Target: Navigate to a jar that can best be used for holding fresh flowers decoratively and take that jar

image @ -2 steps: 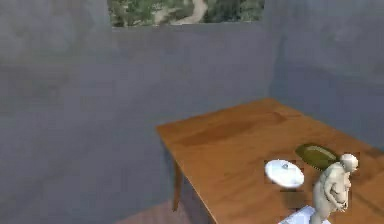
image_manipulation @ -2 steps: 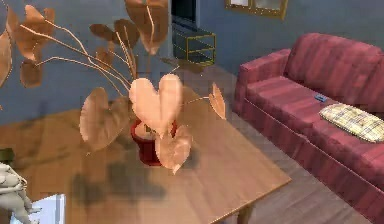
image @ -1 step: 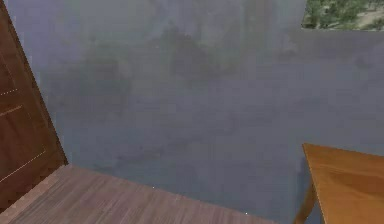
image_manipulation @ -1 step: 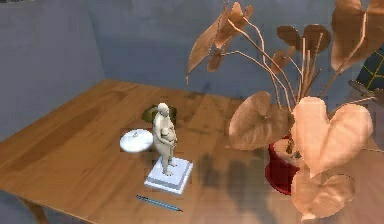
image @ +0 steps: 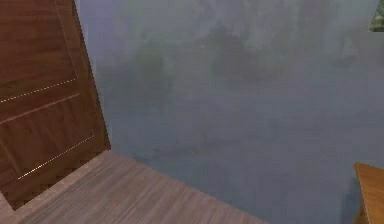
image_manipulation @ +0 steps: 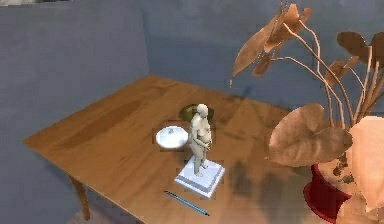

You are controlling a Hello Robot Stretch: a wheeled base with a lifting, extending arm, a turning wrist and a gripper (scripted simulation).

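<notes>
Ahead, you face a flat, matte blue-grey wall (image: 230, 90), with a brown panelled wooden door (image: 45, 90) at the forward view's left and a plank floor (image: 130, 195) below; the floor lies open up to the wall. A wooden corner (image: 371, 195) enters at that view's lower right. In the arm side view, a smooth rectangular wooden table (image_manipulation: 100, 140) stands near the wall, and its left corner and near edge are free. At this view's right, a plant (image_manipulation: 310, 130) with broad, dry tan leaves rises from a glossy red pot (image_manipulation: 322, 190) and overhangs the tabletop. Near the middle stands a pale statuette (image_manipulation: 201, 130) on a square white base. A shallow white bowl (image_manipulation: 168, 138) sits just beside it, and a dark rounded thing (image_manipulation: 188, 110) is partly hidden behind it; you cannot tell whether that is the jar. A thin dark pen (image_manipulation: 187, 203) lies near the front edge. The state of the claw cannot be told.
</notes>
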